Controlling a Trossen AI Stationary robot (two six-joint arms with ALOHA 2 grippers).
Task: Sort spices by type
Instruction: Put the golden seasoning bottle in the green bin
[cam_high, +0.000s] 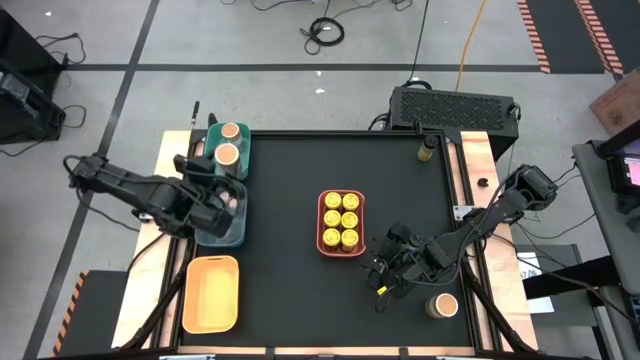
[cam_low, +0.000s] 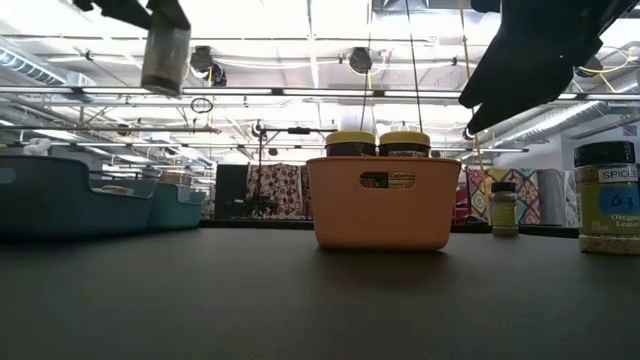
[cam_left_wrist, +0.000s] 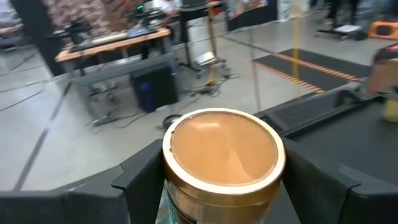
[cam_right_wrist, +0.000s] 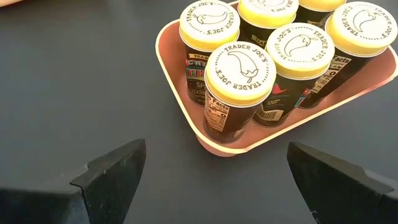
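My left gripper (cam_high: 216, 205) hovers over the teal tray (cam_high: 238, 232) at the table's left and is shut on a spice jar with a tan-orange lid (cam_left_wrist: 222, 147). The low view shows that jar (cam_low: 165, 55) high above the table. My right gripper (cam_high: 386, 268) is open and low over the table, just near-right of the coral tray (cam_high: 321, 222). That tray holds several yellow-lidded jars (cam_right_wrist: 239, 68) standing upright. The right wrist view has the open fingers (cam_right_wrist: 214, 177) wide apart in front of the tray's corner (cam_right_wrist: 219, 147), touching nothing. My left gripper pinches the tan-lidded jar between its two fingers (cam_left_wrist: 140, 177), one on each side of the body just below the lid's rim (cam_left_wrist: 186, 202). The jar stands upright in the hold, lifted well clear of the tray and table.
A green tray (cam_high: 243, 139) at the far left holds one tan-lidded jar (cam_high: 228, 154). A yellow tray (cam_high: 210, 293) lies at the near left. One tan-lidded jar (cam_high: 443, 305) stands near the right near corner. A small dark-lidded jar (cam_high: 428, 148) stands at the far right.
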